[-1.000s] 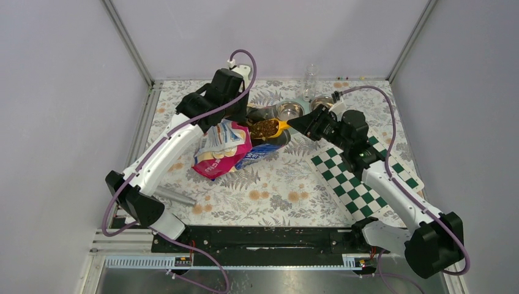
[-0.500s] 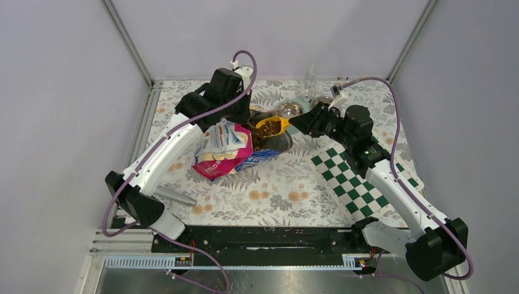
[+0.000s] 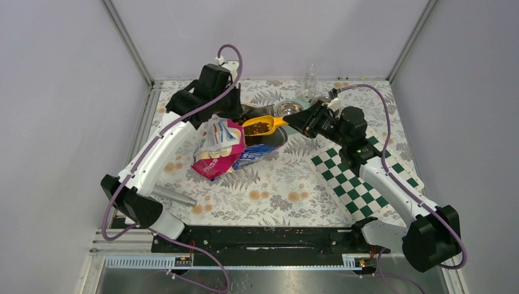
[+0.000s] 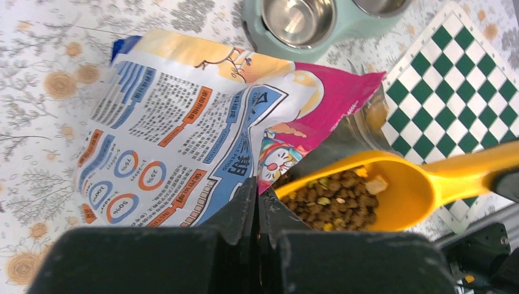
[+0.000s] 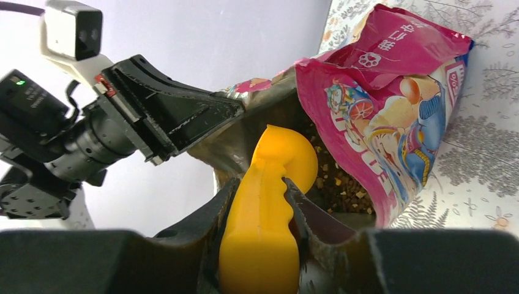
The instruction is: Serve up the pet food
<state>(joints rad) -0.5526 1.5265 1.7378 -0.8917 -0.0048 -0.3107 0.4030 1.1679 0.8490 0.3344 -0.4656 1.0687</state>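
**A:** How should this carry go?

**B:** Slowly and level. The right claw (image 5: 260, 187) is clamped on the handle of the orange plastic scoop (image 4: 367, 190). The scoop's cup hangs just above the mouth of the glossy blue-white-magenta printed bag (image 4: 183, 122). Any tilt would spill pellets onto the floral tabletop (image 3: 275, 190).

**A:** And the left claw (image 4: 257, 190)?

**B:** It is pinched tight on the bag's rim, holding the mouth open.

**A:** Where is the pet food (image 4: 333, 201)?

**B:** A heap of brown kibble fills the scoop, and more lies loose inside the bag. The mint-green holder with steel bowls (image 4: 300, 21) sits just beyond the bag. The bowl seen whole looks empty, and I judge it the target.
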